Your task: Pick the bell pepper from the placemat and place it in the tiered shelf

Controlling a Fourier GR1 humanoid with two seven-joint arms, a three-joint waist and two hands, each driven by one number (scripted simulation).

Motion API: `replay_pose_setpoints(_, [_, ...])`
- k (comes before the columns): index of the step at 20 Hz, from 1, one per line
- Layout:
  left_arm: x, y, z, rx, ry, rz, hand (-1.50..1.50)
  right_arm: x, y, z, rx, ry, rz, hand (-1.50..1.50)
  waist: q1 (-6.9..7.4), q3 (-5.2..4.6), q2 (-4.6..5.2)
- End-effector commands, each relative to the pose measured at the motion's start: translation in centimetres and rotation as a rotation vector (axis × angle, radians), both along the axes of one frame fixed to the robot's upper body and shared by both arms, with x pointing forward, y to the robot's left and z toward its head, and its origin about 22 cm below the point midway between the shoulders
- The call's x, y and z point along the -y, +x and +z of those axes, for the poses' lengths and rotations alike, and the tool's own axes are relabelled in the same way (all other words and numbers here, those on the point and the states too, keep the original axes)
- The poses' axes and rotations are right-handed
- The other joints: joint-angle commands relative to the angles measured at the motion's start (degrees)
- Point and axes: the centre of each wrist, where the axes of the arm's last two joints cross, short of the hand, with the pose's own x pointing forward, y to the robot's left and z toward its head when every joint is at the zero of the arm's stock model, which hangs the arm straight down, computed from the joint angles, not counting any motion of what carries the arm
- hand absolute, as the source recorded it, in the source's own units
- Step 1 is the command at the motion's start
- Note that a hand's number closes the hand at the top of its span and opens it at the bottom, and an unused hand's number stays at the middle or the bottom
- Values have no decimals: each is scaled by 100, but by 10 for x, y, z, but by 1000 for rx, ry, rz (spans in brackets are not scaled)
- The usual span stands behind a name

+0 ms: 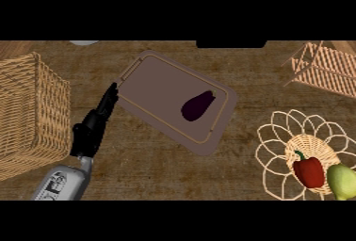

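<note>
A dark purple eggplant (198, 105) lies on the brown cutting board in the middle of the counter. A red bell pepper (309, 171) with a green stem sits on a round wicker placemat at the lower right, beside a pale green fruit (341, 181). The wooden tiered shelf (325, 67) stands at the upper right. My left hand (89, 132) is at the left, open, its straight fingers (109, 98) reaching up to the cutting board's left edge. It holds nothing. My right hand does not show.
A large wicker basket (28, 113) stands along the left edge, close beside my left forearm. A grey object (84, 43) and a dark one (230, 44) sit at the counter's far edge.
</note>
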Motion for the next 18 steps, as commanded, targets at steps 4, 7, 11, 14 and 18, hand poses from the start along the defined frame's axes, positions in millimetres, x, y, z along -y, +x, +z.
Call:
replay_pose_setpoints(4, [-4, -16, -15, -9, 5, -12, 0, -19, -6, -3, 5, -10, -29, -150, 0, 0, -1])
replay_pose_setpoints(7, [7, -15, 8, -3, -17, -4, 0, -38, -12, -10, 4, 4, -33, -150, 10, 1, -6])
replay_pose_setpoints(11, [-13, -5, 13, -3, -2, -4, 0, -17, 14, -17, -7, 7, -40, -150, 28, 2, 1])
replay_pose_setpoints(14, [2, 1, 7, -4, 7, 4, 0, -34, 16, -21, 4, -6, -52, -150, 20, 1, 2])
replay_pose_setpoints(18, [-17, -2, 6, 1, 5, -2, 0, -27, 18, -44, -45, -30, -43, -150, 19, 3, 3])
